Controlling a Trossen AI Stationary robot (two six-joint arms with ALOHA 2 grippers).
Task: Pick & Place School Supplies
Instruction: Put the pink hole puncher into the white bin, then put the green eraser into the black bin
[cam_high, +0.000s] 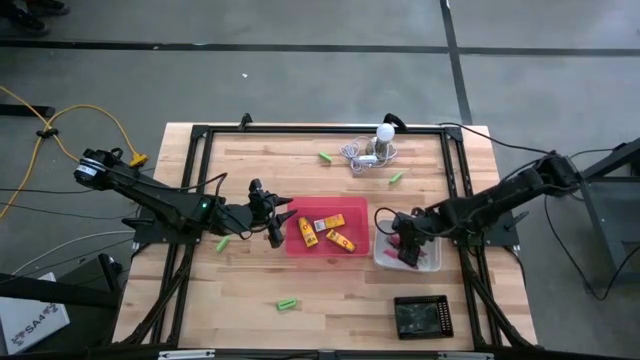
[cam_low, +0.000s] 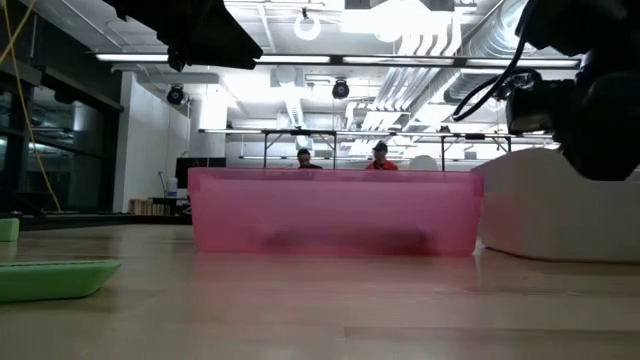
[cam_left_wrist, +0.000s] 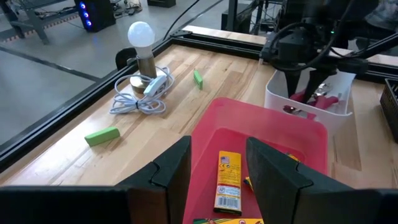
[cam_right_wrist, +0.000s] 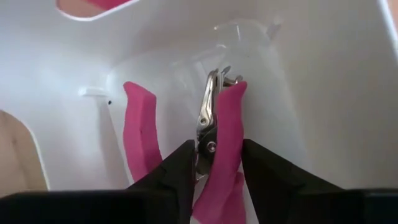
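My left gripper (cam_high: 277, 224) hangs open and empty at the left edge of the pink tray (cam_high: 352, 248), above the rim (cam_left_wrist: 261, 115). Yellow-orange blocks (cam_left_wrist: 228, 180) lie in the tray. My right gripper (cam_high: 405, 243) points down into the white tray (cam_high: 432, 262) and is shut on a pink-handled scissor-like tool (cam_right_wrist: 225, 134). A second pink handle (cam_right_wrist: 142, 140) lies beside it on the tray floor. Green sticks lie on the table: at the far side (cam_high: 325, 156), (cam_high: 395, 178), beside my left arm (cam_high: 222, 243), and near the front (cam_high: 288, 303). My right gripper pinches one pink handle of the tool (cam_right_wrist: 229, 124) and the metal part beside it between its two fingers (cam_right_wrist: 261, 165). The fingers come from above, pointing down into the white tray. The tool's metal tip (cam_right_wrist: 214, 78) points at the tray floor. I cannot tell whether it rests there.
A white bulb with a coiled grey cord (cam_high: 378, 145) stands at the far side of the table. A black tray (cam_high: 422, 315) lies near the front right. The black frame rails (cam_high: 190, 180) run along the table's edges. Bare wood lies in front of the pink tray.
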